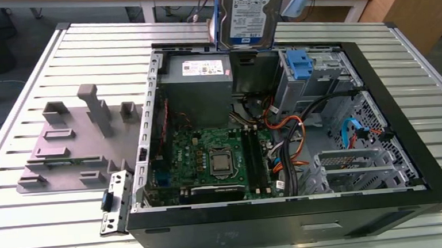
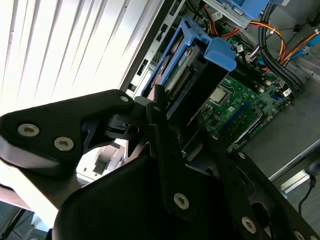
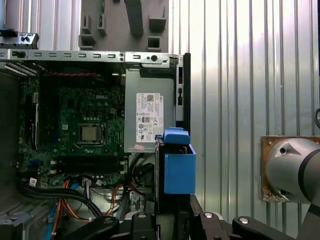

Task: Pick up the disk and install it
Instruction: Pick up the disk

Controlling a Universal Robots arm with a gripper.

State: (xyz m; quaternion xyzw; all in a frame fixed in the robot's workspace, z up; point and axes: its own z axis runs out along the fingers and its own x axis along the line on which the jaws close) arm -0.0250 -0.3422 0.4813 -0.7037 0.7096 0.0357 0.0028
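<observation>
The disk [image 1: 249, 15] is a silver hard drive with a white-and-blue label and blue side rails. It hangs upright in the air above the far edge of the open computer case [image 1: 409, 193]. In the second wrist view my gripper [image 2: 182, 132] is shut on the disk [image 2: 175, 65], with black fingers [image 2: 161, 117] clamped along its sides. In the first wrist view the disk's blue rail [image 3: 179, 167] stands out from my gripper [image 3: 172, 220], over the case wall beside the power-supply box [image 3: 149, 122].
Inside the case are the grey power-supply box [image 1: 195, 79], the green motherboard [image 1: 207, 153], an upright blue latch piece [image 1: 300, 64], metal drive cages [image 1: 358, 167] and orange and black cables [image 1: 290, 125]. A grey fixture plate [image 1: 68, 145] lies on the slatted table [image 1: 401, 49] at the exterior view's left.
</observation>
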